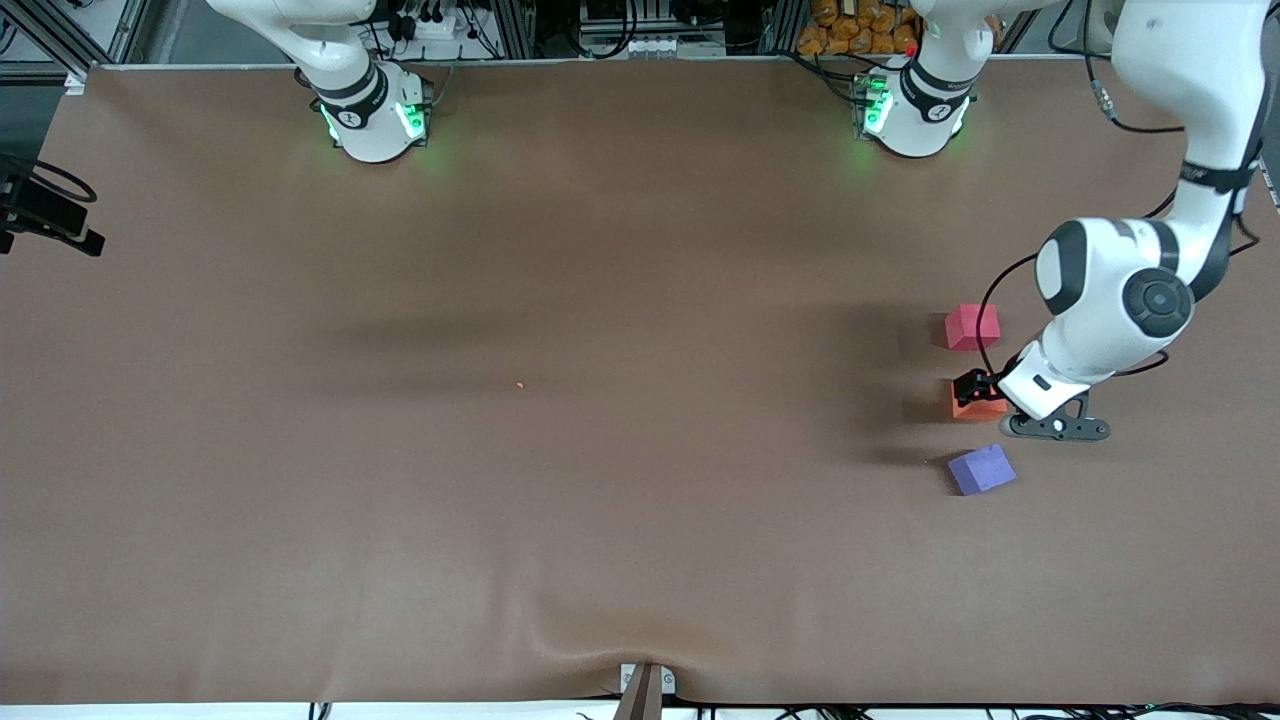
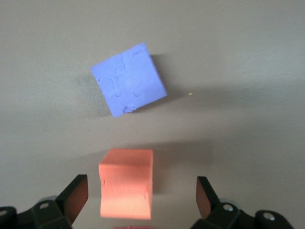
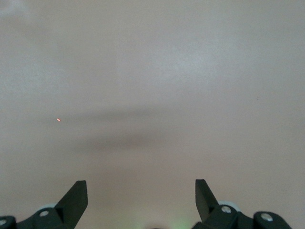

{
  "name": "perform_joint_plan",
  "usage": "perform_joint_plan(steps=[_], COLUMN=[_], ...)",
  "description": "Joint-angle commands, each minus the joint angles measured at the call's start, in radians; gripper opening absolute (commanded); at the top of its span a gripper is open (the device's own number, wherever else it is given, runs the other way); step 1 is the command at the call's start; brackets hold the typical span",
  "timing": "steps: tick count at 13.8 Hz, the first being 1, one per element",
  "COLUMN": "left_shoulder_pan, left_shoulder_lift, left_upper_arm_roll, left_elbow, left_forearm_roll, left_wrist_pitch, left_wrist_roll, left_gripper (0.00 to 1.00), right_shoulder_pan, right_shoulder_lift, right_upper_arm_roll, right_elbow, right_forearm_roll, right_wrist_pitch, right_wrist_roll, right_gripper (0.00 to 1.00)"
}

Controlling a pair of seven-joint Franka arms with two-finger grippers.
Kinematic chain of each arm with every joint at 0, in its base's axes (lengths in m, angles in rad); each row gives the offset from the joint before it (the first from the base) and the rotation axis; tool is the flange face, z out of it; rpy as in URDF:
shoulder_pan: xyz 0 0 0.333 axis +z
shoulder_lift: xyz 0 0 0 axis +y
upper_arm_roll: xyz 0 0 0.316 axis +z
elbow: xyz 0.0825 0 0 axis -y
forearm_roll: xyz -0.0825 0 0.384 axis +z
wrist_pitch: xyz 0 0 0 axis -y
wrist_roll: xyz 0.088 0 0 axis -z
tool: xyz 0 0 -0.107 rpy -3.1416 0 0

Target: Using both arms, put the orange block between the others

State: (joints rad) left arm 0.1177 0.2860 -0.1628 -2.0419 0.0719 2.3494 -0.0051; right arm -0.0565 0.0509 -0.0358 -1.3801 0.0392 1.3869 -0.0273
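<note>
The orange block (image 1: 976, 405) (image 2: 126, 186) rests on the brown table between the pinkish-red cube (image 1: 972, 326), which is farther from the front camera, and the purple-blue cube (image 1: 981, 469) (image 2: 129, 80), which is nearer and turned at an angle. My left gripper (image 1: 985, 392) (image 2: 142, 179) is low over the orange block and open. Its fingers are still above the block with a gap on each side. In the right wrist view my right gripper (image 3: 140, 183) is open over bare table with nothing between its fingers. It is at the left edge of the front view.
A tiny orange speck (image 1: 520, 385) (image 3: 58, 119) lies mid-table. My black gripper juts in at the right arm's end. The table cover ripples at the edge nearest the front camera (image 1: 640, 650).
</note>
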Motion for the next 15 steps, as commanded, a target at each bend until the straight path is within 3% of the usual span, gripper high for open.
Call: perform_joint_plan(steps=[1, 4, 6, 8, 11, 15], left_shoulder_pan=[0.006, 0.002, 0.000, 0.003, 0.003, 0.003], left_shoulder_lift=[-0.102, -0.085, -0.076, -0.080, -0.088, -0.163], left_upper_arm_roll=[-0.027, -0.027, -0.026, -0.026, -0.044, -0.069], left_elbow=[0.119, 0.378, 0.497, 0.543, 0.609, 0.612], left_forearm_roll=[0.011, 0.020, 0.025, 0.022, 0.011, 0.023], left_wrist_pitch=[-0.221, -0.497, -0.553, -0.558, -0.675, -0.729], left_wrist_roll=[-0.032, -0.024, -0.022, -0.022, -0.036, -0.088], left_gripper=[1.00, 1.00, 1.00, 1.00, 1.00, 1.00], right_shoulder_pan=[0.000, 0.000, 0.000, 0.000, 0.009, 0.023], right_shoulder_lift=[-0.009, -0.009, -0.008, -0.008, -0.008, -0.002], right_upper_arm_roll=[0.004, 0.004, 0.004, 0.004, 0.004, 0.004], right_elbow=[-0.004, -0.004, -0.004, -0.004, -0.005, -0.005], right_forearm_roll=[0.004, 0.004, 0.004, 0.005, 0.004, 0.002], right_wrist_pitch=[-0.006, -0.008, -0.006, -0.006, -0.006, 0.004], right_wrist_roll=[0.013, 0.013, 0.013, 0.013, 0.013, 0.013], right_gripper=[1.00, 1.00, 1.00, 1.00, 1.00, 1.00])
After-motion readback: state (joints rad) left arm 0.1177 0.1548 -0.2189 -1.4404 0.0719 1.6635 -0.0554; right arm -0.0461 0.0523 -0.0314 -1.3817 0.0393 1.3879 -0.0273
